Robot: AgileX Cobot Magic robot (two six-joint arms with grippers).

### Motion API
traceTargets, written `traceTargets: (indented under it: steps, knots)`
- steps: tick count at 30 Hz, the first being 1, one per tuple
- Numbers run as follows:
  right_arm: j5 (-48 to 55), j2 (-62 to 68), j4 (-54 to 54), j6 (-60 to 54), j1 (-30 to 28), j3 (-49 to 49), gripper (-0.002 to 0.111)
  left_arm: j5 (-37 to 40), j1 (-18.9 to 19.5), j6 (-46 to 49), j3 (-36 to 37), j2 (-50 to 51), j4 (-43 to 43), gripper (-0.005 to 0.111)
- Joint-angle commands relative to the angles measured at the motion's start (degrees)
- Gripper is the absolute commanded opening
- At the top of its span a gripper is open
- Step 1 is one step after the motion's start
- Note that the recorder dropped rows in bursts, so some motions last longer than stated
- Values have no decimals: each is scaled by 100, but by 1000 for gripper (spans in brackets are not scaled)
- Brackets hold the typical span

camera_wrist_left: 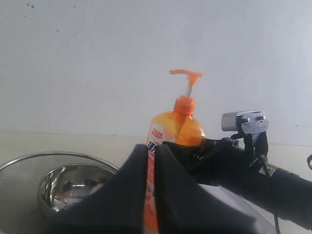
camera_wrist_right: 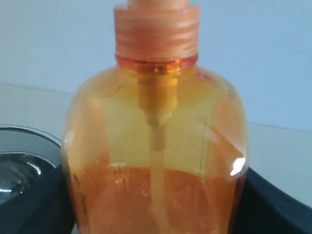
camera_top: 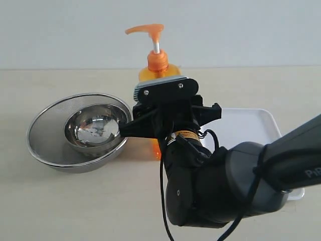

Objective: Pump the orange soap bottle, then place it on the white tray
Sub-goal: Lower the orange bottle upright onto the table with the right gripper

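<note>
Open air lies above the orange soap bottle (camera_top: 159, 63). The steel bowl (camera_top: 45, 130) crowds its left side. The right tool (camera_top: 170, 120) and its arm block the front and cover part of the white tray (camera_top: 251, 123).

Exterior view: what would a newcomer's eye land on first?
The tall translucent orange soap bottle stands mid-table, pump head up, with the right black pincer around its body; whether it is clamped cannot be told. To its left in this view sits a round steel bowl nested in a mesh strainer. To its right, partly behind the black arm, lies the flat white tray.
</note>
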Motion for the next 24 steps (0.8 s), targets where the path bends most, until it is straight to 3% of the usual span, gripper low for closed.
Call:
traceTargets:
  steps: [1,24]
  knots:
    - [-320,-219,-98,-213,-3,-23,11,41,-6,-30,22,-16,-37,5]
    - [-188,-479,54,-385,-3,-23,11,41,-6,-30,22,-16,-37,5]
